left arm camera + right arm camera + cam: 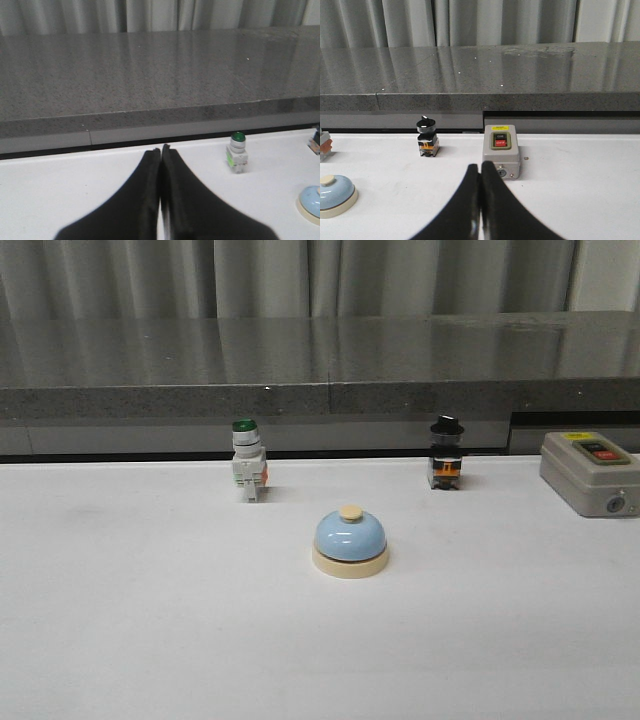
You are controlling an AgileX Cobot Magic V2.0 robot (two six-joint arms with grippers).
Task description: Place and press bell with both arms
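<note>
The bell point(350, 542), a light-blue dome on a cream base with a cream button, stands upright on the white table near its middle. The left wrist view catches its edge point(312, 201), and the right wrist view shows it too point(335, 195). Neither arm appears in the front view. My left gripper point(160, 148) is shut with nothing in it, well away from the bell. My right gripper point(480, 167) is also shut and empty, with its tips in front of the grey box.
A green-capped white push-button switch point(248, 471) stands behind the bell to the left. A black-knobbed selector switch point(446, 453) stands behind it to the right. A grey box with a red button point(592, 472) sits at the far right. A dark stone ledge point(320, 360) runs along the back.
</note>
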